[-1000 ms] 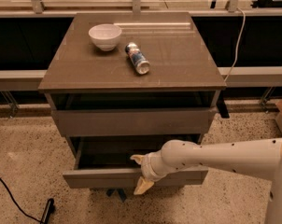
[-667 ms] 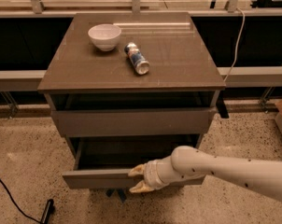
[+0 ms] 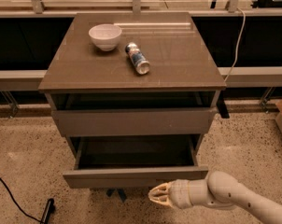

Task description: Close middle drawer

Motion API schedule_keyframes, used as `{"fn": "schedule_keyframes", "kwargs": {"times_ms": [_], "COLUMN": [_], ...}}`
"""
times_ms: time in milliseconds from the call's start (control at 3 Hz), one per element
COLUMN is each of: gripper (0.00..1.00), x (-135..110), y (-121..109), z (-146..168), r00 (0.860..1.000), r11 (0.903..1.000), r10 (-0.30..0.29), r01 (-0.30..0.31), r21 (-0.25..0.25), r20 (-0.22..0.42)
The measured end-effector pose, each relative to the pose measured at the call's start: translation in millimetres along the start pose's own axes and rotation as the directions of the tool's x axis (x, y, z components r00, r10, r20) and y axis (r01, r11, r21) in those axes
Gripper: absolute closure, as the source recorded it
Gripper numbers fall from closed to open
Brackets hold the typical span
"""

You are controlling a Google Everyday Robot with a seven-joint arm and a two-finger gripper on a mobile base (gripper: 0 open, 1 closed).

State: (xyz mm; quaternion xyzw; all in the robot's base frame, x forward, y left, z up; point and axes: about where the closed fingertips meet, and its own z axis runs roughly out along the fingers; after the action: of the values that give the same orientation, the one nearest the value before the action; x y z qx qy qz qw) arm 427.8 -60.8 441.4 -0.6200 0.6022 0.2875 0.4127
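The middle drawer (image 3: pixel 131 176) is pulled out towards me, its plain grey-brown front low in the view and its dark inner tray (image 3: pixel 136 155) open to sight. The taller upper front (image 3: pixel 131 122) above it stands slightly out from the cabinet. The lowest front is hidden behind the middle drawer. My gripper (image 3: pixel 158 195), cream-coloured on a pale arm (image 3: pixel 225 197), points left just below and in front of the middle drawer's front, right of its middle. It is apart from the front and holds nothing.
On the cabinet top (image 3: pixel 178 64) stand a white bowl (image 3: pixel 105 35) and a can lying on its side (image 3: pixel 137 58). A black cable (image 3: pixel 10 192) crosses the speckled floor at the left. A rail and dark wall run behind the cabinet.
My gripper has dropped from the middle drawer's front edge to below it and shifted right. The drawer stands out about as far as before.
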Motion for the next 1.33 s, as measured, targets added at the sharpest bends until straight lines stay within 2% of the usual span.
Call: {"fn": "schedule_keyframes", "kwargs": {"times_ms": [333,667,1000,1333], "gripper": [1.00,1.00,1.00,1.00], "x": [40.2,52.5,52.7,61.1], "y": [2.4,1.0,-1.2,-8.9], "z": [-2.5,4.1,14.5,45.6], "r00": [0.997,0.994,0.993,0.986], "r11": [0.9981,0.9963,0.9972,0.9985], "r10": [0.049,0.069,0.069,0.053], "r01": [-0.051,-0.073,-0.072,-0.051], "r21": [0.036,0.046,0.021,-0.019], "r20": [0.062,0.087,0.096,0.158]}}
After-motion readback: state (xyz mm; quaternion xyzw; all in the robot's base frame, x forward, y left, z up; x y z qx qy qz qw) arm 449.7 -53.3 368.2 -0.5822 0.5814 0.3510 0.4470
